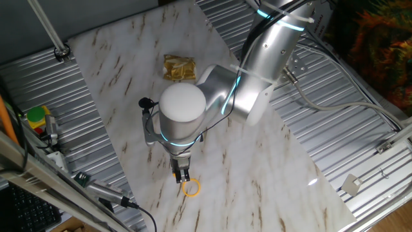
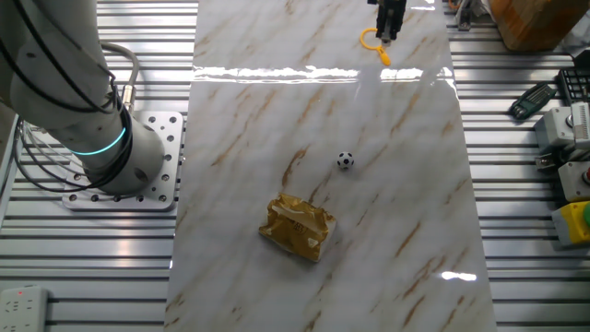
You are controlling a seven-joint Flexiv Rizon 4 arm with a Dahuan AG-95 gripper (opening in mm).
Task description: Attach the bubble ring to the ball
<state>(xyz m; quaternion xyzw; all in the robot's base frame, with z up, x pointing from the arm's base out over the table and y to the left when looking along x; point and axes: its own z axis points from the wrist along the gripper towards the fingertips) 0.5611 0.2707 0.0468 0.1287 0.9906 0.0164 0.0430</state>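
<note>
Hiding behind the arm in one view, the ball [image 2: 345,160] shows elsewhere.

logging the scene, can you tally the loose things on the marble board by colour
Orange-yellow: 1, the bubble ring, beside the end effector
White with black patches: 1, the ball
Gold: 1, the crumpled foil wrapper
Total: 3

One bubble ring [image 2: 372,41], one ball [image 2: 345,160], one foil wrapper [image 2: 297,227]
</note>
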